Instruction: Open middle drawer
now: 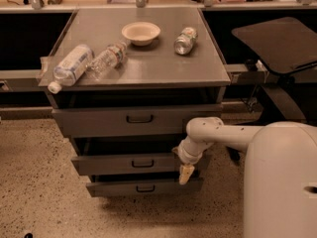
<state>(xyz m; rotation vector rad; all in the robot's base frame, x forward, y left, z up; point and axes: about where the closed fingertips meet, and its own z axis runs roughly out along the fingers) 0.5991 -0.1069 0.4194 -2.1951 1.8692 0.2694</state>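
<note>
The middle drawer (124, 163) is a grey metal drawer with a small black loop handle (142, 163) at the centre of its front. It sits between the taller top drawer (99, 122) and the narrower bottom drawer (114, 188). Its front stands a little forward of the cabinet, with a dark gap above it. My gripper (185, 173) hangs tip-down from the white arm (218, 133), at the right end of the middle drawer's front and well to the right of the handle. I cannot tell whether it touches the drawer.
On the cabinet top (163, 63) lie two clear plastic bottles (72, 66) (108, 58), a pale bowl (141, 32) and a can (185, 40) on its side. A dark tilted panel (277, 41) is at the right. My white base (282, 182) fills the lower right. The floor (34, 182) is speckled.
</note>
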